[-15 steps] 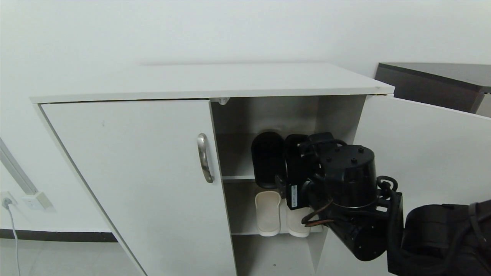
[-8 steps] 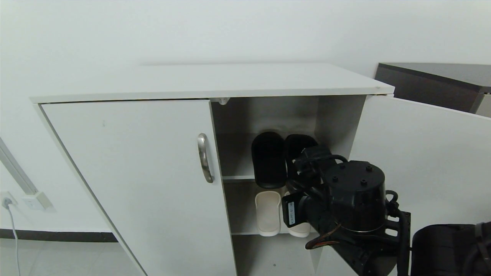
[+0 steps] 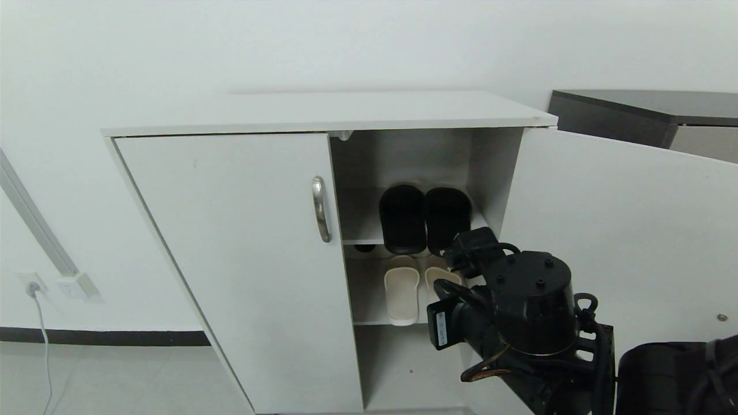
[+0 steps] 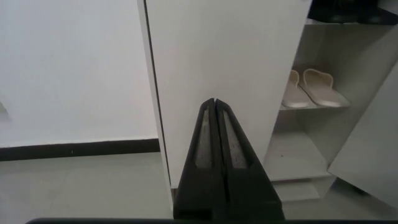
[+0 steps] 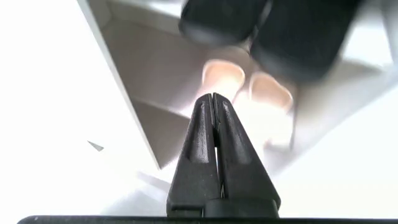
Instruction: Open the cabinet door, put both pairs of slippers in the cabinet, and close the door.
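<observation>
White cabinet (image 3: 328, 112), right door (image 3: 605, 230) open: black slippers (image 3: 424, 219) on upper shelf, cream slippers (image 3: 402, 288) below. Fingers pressed together, empty: left gripper (image 4: 215, 102), right gripper (image 5: 212, 98).

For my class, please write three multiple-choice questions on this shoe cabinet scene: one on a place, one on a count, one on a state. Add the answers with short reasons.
1. Where in the cabinet do the black slippers lie?
A. in the bottom compartment
B. on the shelf above the cream slippers
C. on the shelf below the cream slippers

2. How many slippers are in the cabinet?
A. two
B. three
C. four

3. The right door is:
A. shut
B. open
C. missing

Answers:
1 B: the black pair sits on the upper shelf, with the cream pair on the shelf beneath.
2 C: two black and two cream slippers show inside.
3 B: the door stands swung outward, leaving the shelves in plain sight.
</observation>
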